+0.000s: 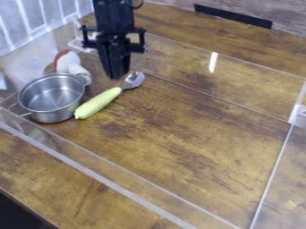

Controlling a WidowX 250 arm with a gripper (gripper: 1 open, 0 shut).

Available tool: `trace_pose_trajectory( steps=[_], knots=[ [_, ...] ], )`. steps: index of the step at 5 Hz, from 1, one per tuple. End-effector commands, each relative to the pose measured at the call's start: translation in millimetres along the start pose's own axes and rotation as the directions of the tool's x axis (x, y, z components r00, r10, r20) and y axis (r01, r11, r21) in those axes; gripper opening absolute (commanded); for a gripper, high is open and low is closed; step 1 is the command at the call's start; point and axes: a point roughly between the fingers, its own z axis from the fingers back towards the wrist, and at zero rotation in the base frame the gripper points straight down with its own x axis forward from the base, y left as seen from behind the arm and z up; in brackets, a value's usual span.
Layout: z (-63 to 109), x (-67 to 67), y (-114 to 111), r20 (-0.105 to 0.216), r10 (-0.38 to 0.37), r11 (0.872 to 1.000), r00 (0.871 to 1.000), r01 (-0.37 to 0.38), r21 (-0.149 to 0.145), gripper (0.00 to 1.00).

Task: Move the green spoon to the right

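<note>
The black gripper [114, 72] hangs pointing down above the desk [203, 125], its fingers dark and close together; whether they are parted I cannot tell, and nothing sits between them. Just below it lies the green spoon [106, 97], flat on the worn brown wood planks. Its thick, rounded yellow-green handle runs diagonally, low end toward the round shiny steel pot [50, 96] beside it, small grey bowl end up and to the right, near the gripper's tips.
</note>
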Motion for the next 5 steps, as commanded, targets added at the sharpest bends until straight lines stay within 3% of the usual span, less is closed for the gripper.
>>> trace_pose_trajectory(
  steps=[1, 4, 5],
  knots=[
    [-0.1, -6.3, 17.9, 0.045, 0.044, 0.999, 0.998, -0.044, 0.009, 1.00],
    [-48.2, 0.9, 9.0, 0.035, 0.087, 0.995, 0.996, -0.088, 0.037, 1.00],
    [-49.2, 6.6, 16.1, 0.033, 0.094, 0.995, 0.995, -0.095, 0.037, 0.00]
  ],
)
